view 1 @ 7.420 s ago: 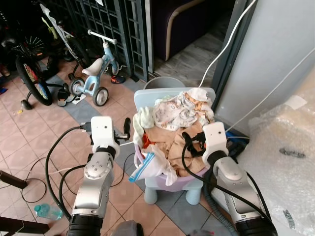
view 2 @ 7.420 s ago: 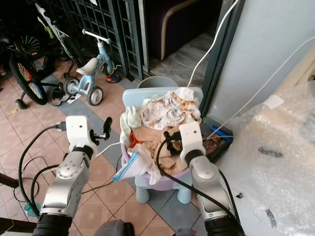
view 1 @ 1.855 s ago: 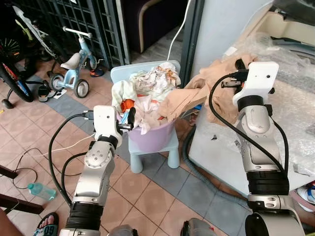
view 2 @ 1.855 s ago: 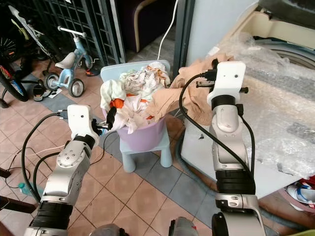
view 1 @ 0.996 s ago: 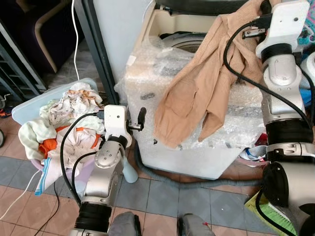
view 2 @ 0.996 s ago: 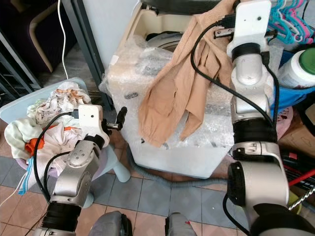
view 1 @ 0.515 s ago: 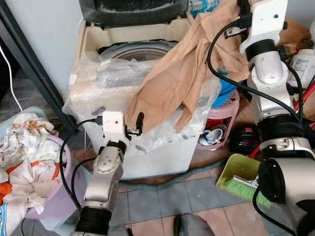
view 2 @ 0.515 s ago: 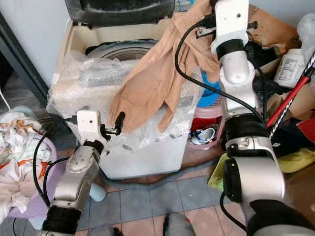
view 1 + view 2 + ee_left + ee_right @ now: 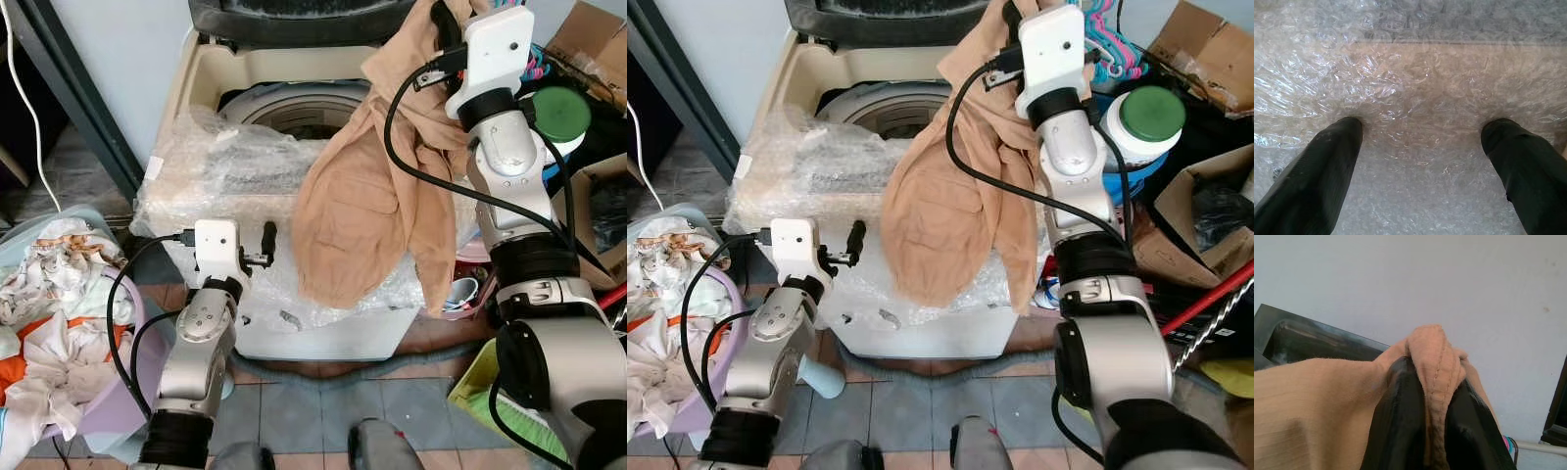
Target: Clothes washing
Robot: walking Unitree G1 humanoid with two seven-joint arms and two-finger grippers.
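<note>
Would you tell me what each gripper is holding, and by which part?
The right gripper pinches a seamed fold of the tan garment; the left gripper holds nothing.

Home laundry corner: top-loading washing machine (image 9: 284,108), laundry basket (image 9: 118,392), hangers (image 9: 1112,44).

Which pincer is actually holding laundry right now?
The right pincer, raised beside the washing machine's open drum, pinches the tan cloth garment. The left pincer is open against bubble wrap.

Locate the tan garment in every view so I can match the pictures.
Left eye view: tan garment hangs from the right gripper over the washer's front.
Right eye view: the same, centre.
Left wrist view: not in it.
Right wrist view: pinched between the fingers.
Shared landmark: washing machine drum.
</note>
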